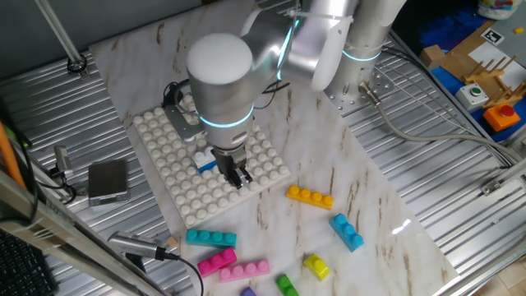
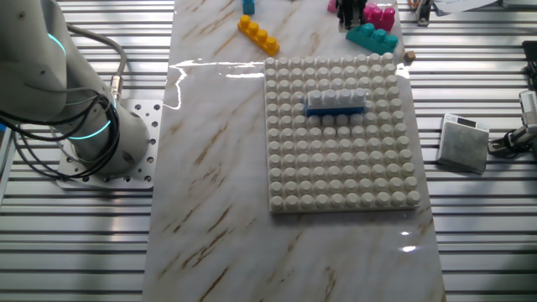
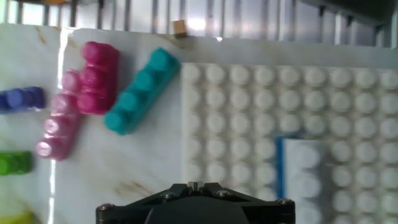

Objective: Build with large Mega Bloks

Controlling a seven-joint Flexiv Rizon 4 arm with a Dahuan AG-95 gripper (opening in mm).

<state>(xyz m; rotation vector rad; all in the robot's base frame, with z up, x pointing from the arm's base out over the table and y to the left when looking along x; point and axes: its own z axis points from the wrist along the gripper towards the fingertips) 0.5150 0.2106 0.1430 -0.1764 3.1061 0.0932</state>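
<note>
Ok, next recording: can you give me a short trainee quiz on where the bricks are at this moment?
1. True or false: the teal brick lies on the baseplate.
2. Which colour of brick sits under the white brick on the baseplate? A orange, B blue, C green.
3. Fill in: the stack on the baseplate is ___ bricks high.

Key: 1 false, it lies beside the baseplate on the table. 2 B, the blue brick. 3 two.
</note>
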